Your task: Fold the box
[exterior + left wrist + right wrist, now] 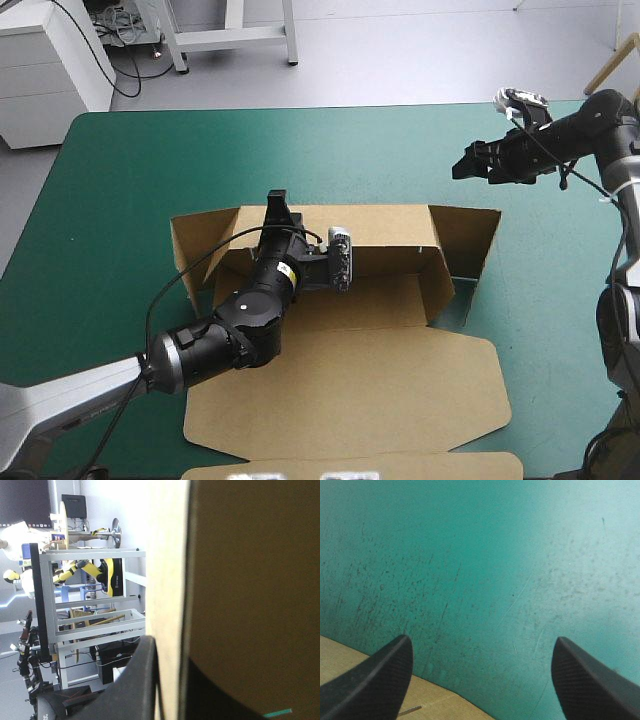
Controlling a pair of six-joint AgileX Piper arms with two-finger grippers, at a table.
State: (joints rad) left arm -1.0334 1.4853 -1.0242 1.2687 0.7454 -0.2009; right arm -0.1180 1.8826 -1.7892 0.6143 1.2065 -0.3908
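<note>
Bench (120, 180) with teal-green cover carries the brown box (350, 400) at its middle, far wall raised, lid flat. Left end effector (277, 208) pinches that wall's top edge; right end effector (468, 162) hovers spread wide, off to the box's far right.

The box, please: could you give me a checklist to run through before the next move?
1. Left gripper shut on the back wall: ok.
2. Back wall upright: ok.
3. Right gripper open and empty: ok.
4. Right flap folded inward: not ok, it splays outward.
5. Left flap folded inward: not ok, it also splays outward.
6. Lid flat on the cover: ok.
</note>
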